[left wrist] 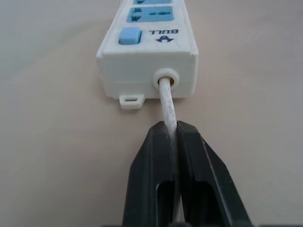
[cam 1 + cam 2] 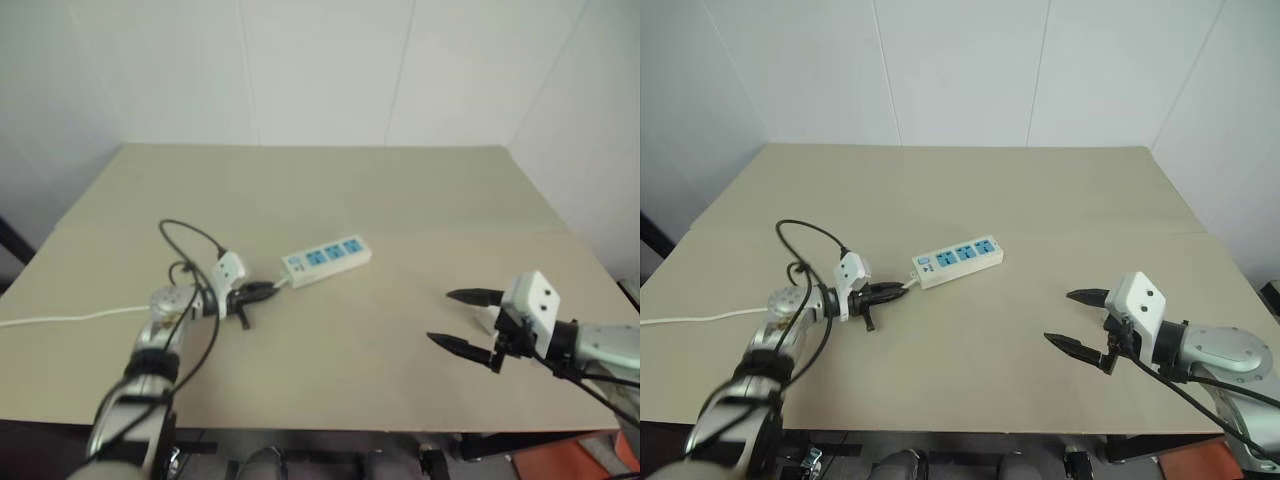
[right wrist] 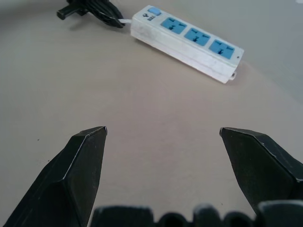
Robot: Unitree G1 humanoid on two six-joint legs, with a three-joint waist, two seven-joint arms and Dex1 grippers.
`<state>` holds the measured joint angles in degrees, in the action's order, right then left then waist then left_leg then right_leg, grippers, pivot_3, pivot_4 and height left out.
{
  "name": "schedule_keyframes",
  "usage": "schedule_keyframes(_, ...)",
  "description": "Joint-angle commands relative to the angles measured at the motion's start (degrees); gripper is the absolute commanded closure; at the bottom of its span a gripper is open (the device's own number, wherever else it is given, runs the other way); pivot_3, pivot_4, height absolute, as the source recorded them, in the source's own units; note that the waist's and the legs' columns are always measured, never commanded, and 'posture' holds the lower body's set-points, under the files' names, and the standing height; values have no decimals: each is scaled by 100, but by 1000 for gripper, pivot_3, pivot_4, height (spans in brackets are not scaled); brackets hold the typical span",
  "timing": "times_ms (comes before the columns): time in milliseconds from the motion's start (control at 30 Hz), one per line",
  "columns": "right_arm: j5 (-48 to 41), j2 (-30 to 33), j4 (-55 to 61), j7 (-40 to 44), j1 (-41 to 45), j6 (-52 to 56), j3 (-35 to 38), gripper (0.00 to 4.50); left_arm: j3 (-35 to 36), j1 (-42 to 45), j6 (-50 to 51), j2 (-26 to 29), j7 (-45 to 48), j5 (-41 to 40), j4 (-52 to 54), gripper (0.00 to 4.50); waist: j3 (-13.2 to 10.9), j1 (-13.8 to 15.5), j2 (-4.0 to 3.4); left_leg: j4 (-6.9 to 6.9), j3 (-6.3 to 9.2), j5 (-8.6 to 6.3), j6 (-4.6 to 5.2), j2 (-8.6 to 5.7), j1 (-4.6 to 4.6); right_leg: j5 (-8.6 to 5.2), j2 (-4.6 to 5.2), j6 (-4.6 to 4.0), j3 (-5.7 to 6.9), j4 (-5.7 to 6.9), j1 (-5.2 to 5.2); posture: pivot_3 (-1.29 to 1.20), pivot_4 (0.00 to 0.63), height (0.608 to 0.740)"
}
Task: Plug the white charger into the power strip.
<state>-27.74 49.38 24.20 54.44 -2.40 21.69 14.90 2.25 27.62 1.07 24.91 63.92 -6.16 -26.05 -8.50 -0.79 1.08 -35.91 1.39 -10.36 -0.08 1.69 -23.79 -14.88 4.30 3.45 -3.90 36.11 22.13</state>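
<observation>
Right gripper [image 2: 1072,320]: fingers wide apart, nothing held, a white thing on the table [image 2: 970,400] beneath it. Left gripper [image 1: 176,130]: I see it clamped on the cord [image 1: 166,101] just behind the strip [image 2: 327,259], marked "BULL", mid-table, edges well off. Charger: likely the white thing under the right gripper.

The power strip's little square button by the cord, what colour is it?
Blue, like the sockets. The switch on the white power strip shows best in the left wrist view.
</observation>
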Motion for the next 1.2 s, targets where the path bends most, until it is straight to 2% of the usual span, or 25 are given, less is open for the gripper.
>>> schedule_keyframes(33,-21,-19,52,-11,118,-87,52,0,-69,-695,1274,210,-417,-288,2365,4467,0,18,0,-3,1,0,0,0,3,0,-1,0,0,5,-4,0,150,740)
schedule_keyframes(100,29,-3,-39,43,201,-113,-35,0,-92,-1189,1927,372,-611,-334,3263,4467,0,8,0,-3,0,2,-2,3,9,1,-3,-1,0,4,-6,0,150,740)
schedule_keyframes(200,101,4,-240,119,397,-163,-172,0,-76,-1623,2713,508,-1003,-367,4077,4467,0,11,0,-1,-3,2,-3,4,34,-15,-3,21,0,-2,-25,0,150,740)
schedule_keyframes(267,135,-15,-353,149,538,-185,-259,0,7,-1776,3090,538,-1155,-536,4395,4467,0,5,0,-1,-3,2,-3,5,41,-22,-4,31,0,-4,-31,0,150,740)
schedule_keyframes(400,216,-59,-497,198,746,-207,-402,0,36,-1984,3176,675,-1276,-607,4454,4467,0,6,1,3,-4,2,-2,6,39,-21,-5,21,-1,-6,-28,0,150,740)
schedule_keyframes(700,220,-42,-483,189,684,-201,-328,0,19,-2211,2400,853,-1079,-841,3966,1922,0,11,1,4,-6,2,-2,7,35,-9,-6,-4,-2,-5,-20,0,150,740)
schedule_keyframes(900,168,-14,-400,172,566,-184,-208,0,364,-2263,1807,936,-369,-1624,3961,41,0,7,1,5,-10,2,-2,8,27,-6,-5,-14,-3,-6,-11,0,150,740)
schedule_keyframes(1033,127,8,-373,185,544,-169,-124,0,669,-2030,1084,972,-356,-1583,3355,13,1,9,-1,5,-11,2,-2,11,32,-6,-7,-14,-3,-5,-12,0,150,740)
schedule_keyframes(1200,-15,-40,-387,227,599,-136,-21,0,827,-1504,-76,678,-261,-1638,2405,13,0,30,1,3,-12,2,-2,9,28,-6,-6,-14,-3,-8,-15,0,150,740)
